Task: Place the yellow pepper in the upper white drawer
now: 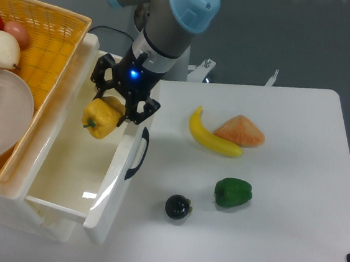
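Note:
The yellow pepper [100, 119] is small, glossy and lumpy, with its short stem pointing left. It hangs above the inside of the upper white drawer [70, 176], which is pulled out and has a dark curved handle on its front. My gripper [113, 103] is shut on the yellow pepper from above, over the drawer's right half, close to its front wall. The black fingers [133, 110] cover the pepper's upper right side.
An orange woven basket [51, 30] with a clear bowl and round fruit stands left of the drawer. On the white table lie a banana [210, 136], an orange wedge [241, 131], a green pepper [233, 193] and a dark round fruit [178, 207].

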